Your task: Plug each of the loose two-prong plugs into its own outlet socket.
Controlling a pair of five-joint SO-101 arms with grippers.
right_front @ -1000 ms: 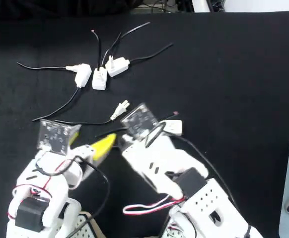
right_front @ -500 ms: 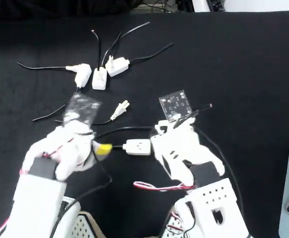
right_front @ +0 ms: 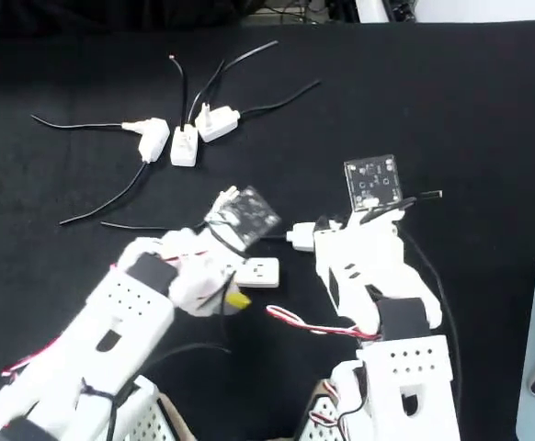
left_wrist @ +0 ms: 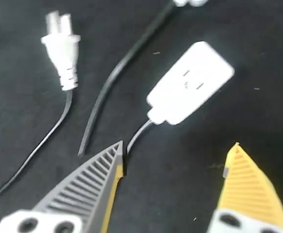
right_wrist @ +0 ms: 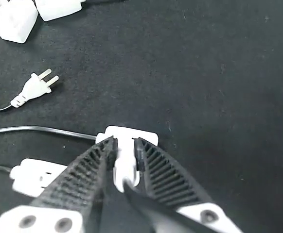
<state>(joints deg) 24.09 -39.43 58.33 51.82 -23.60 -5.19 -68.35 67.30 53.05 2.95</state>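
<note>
On the black bench (right_front: 451, 110), near its middle, the left pincer (left_wrist: 178, 145) hangs released just above an outlet socket (left_wrist: 190, 82). The socket lies flat with its two slots facing up, and its cord trails back toward the pincer. Near the socket, but apart from it, lies a loose two-prong plug (left_wrist: 61, 43), prongs bare and untouched by either arm. The right pincer (right_wrist: 125, 141) is clenched on a white block (right_wrist: 144, 135) with a black cord leading off it. This block is a plug body. A cluster of three white connectors (right_front: 184, 145) sits at the far side of the bench, well apart from both arms. The step in hand appears to be pairing the plug in the right pincer with the socket under the left pincer. No mating has begun. To do it well, close the left pincer across the socket's moulded body, so that the slots stay clear and square to the jaws. Avoid gripping the cord, since a cord grip would probably let the socket swivel. The socket is light and will likely slide when pushed, so it should be pinned or braced before insertion. Line the prongs up with the slots first, then press straight along the slot axis without tilting. Keep the slack cords out of the approach path.
</note>
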